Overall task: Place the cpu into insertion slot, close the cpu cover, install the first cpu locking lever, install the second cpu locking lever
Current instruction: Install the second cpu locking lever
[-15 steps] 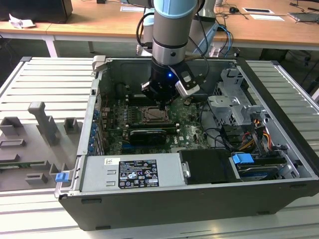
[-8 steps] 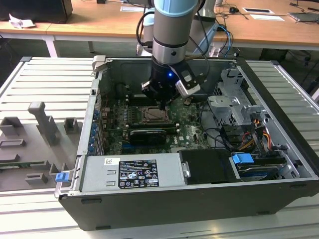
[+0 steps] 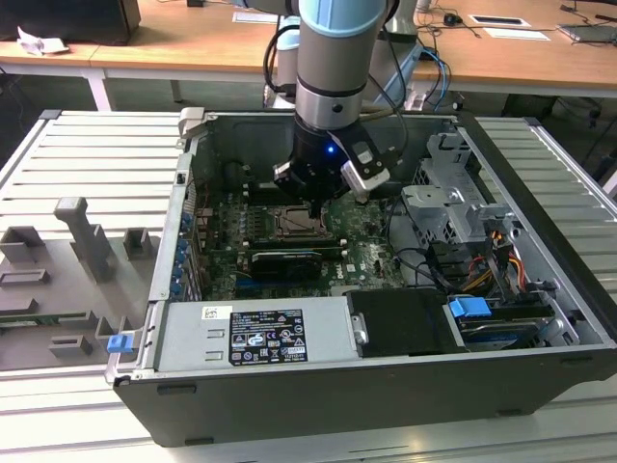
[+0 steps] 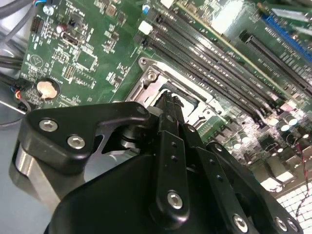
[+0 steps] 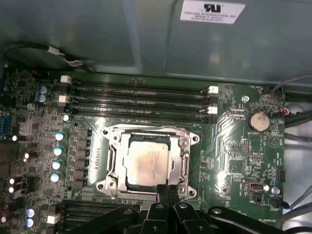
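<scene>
Robot arm (image 3: 331, 58), exterior view: thick cylindrical body w/ pale blue-grey top section, silver metal band beneath, then a black wrist housing. A small blue light is glowing on the black housing. A silver-grey block w/ black face is sticking out at the wrist toward the exterior view's right. Black cables are looping behind the arm's upper part.

Gripper (image 4: 168, 105), second wrist view: matte black, angular, built from flat linkage bars. Silver round screw heads are showing at the pivots, approx. two on the curved outer link, several more along the centre bar & side links. A brushed silver cylinder is sitting under the curved link.
</scene>
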